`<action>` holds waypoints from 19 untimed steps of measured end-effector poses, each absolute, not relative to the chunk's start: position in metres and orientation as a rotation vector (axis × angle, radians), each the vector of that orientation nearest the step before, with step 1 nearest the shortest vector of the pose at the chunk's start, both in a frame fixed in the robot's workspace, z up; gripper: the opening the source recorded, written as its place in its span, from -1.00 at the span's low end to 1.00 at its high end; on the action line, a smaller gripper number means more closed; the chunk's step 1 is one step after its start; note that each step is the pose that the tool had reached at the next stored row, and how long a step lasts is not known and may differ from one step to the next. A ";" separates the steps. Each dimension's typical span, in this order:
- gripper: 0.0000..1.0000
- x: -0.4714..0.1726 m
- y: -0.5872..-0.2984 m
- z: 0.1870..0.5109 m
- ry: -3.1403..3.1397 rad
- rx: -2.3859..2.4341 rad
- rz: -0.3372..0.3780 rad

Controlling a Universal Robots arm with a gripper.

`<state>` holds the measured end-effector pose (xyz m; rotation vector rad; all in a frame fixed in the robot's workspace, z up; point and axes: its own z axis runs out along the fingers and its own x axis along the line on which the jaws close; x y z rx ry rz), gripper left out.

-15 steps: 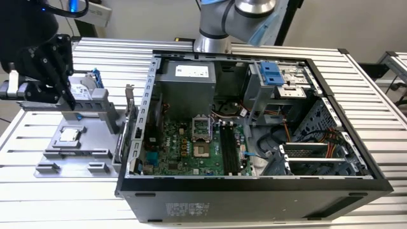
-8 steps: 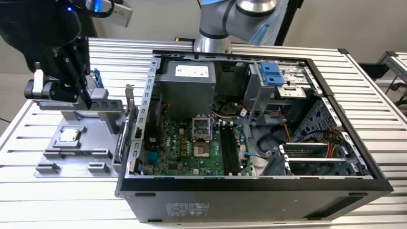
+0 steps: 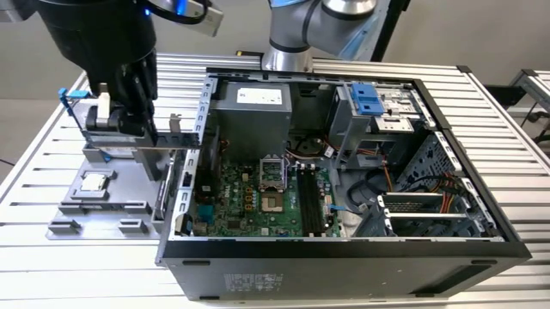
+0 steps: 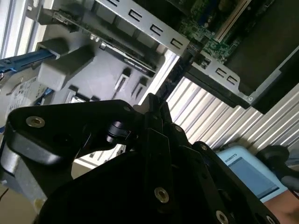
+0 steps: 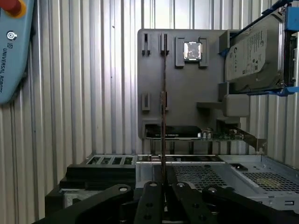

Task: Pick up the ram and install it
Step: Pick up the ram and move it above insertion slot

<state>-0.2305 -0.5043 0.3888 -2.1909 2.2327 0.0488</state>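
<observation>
Open tower computer and parts fixture on a ribbed aluminium bench [image 3: 86,270]. One robot arm carries one black claw [image 3: 129,133], which stands over the fixture at the exterior view's left. In the first wrist view the two black fingers [image 5: 152,196] of the claw [image 5: 163,186] are closed together on one ram [image 5: 163,116].

The ram [image 3: 176,147] is a long, thin, flat dark stick. In the exterior view it lies level, with its free end close beside the case's side wall. In the first wrist view it is seen edge-on as a fine dark line crossing the fixture. It is clear of the fixture's small upright holders.

The fixture is one matte grey plastic plate [image 5: 187,93] with raised blocks and slotted posts. It carries:
- one square processor chip [image 5: 192,50] with a metallic face;
- one silver rectangular hard drive [image 5: 254,51], standing on edge in blue brackets;
- one dark expansion card [image 5: 177,132] with a bent metal end bracket.

One dark steel case [image 3: 344,257], its side panel off, lies just beside the fixture. Inside it are one green motherboard [image 3: 249,199] and a group of long black slots [image 3: 308,199]. One pale blue pendant [image 5: 14,46] with a red button is held by a person.
</observation>
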 end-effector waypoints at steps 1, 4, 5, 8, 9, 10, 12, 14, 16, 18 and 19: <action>-1.00 -0.226 -0.504 0.389 2.233 -2.191 0.049; -1.00 -0.212 -0.503 0.389 2.233 -2.191 0.049; -1.00 -0.208 -0.503 0.389 2.233 -2.191 0.049; -1.00 -0.194 -0.501 0.389 2.232 -2.191 0.049; -1.00 -0.189 -0.501 0.389 2.233 -2.191 0.049; -1.00 -0.185 -0.501 0.389 2.233 -2.191 0.049; -1.00 -0.176 -0.500 0.389 2.232 -2.191 0.049; -1.00 -0.167 -0.499 0.389 2.233 -2.191 0.049; -1.00 -0.158 -0.498 0.389 2.233 -2.191 0.049; -1.00 -0.149 -0.497 0.389 2.233 -2.191 0.049; -1.00 -0.144 -0.496 0.389 2.233 -2.191 0.049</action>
